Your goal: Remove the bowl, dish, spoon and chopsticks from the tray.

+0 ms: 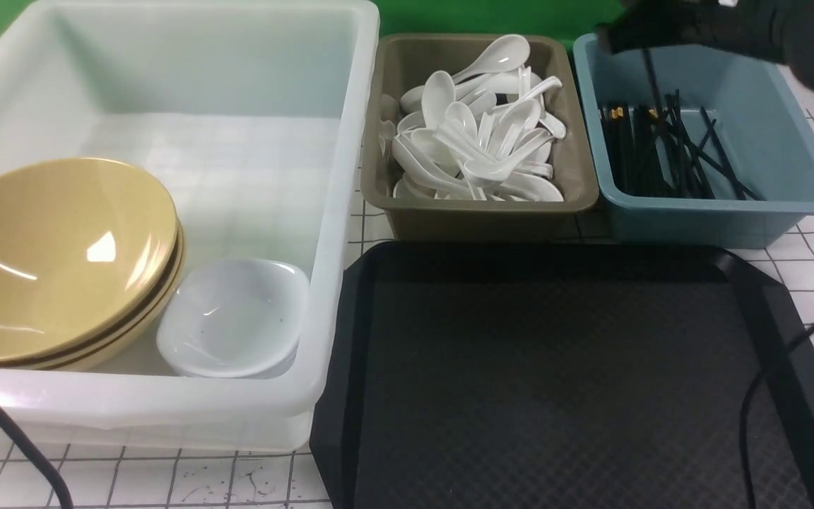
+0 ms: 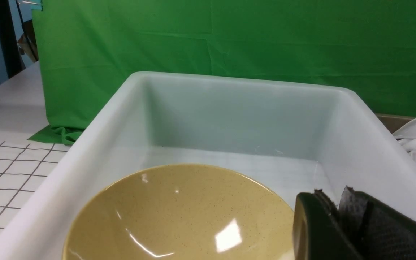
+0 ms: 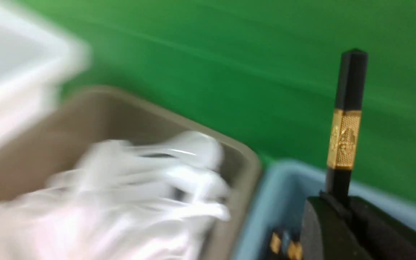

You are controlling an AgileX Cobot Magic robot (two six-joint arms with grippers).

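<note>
The black tray (image 1: 562,367) lies bare in the front view. The yellow bowl (image 1: 54,254) sits stacked on others in the white tub (image 1: 350,170), with the white dish (image 1: 234,314) beside it. The bowl also shows in the left wrist view (image 2: 179,213), by my shut, empty left gripper (image 2: 332,196). My right gripper (image 1: 644,35) hangs over the blue tub (image 1: 795,184), shut on the chopsticks (image 3: 347,119), which stand upright with the gold band above the jaws. Spoons (image 1: 481,138) fill the olive tub; which one is the task's spoon I cannot tell.
The olive tub (image 1: 407,205) stands between the white and blue tubs behind the tray. The blue tub holds several black chopsticks (image 1: 668,152). Black cables (image 1: 18,438) cross the front corners. A green cloth hangs behind. The right wrist view is blurred.
</note>
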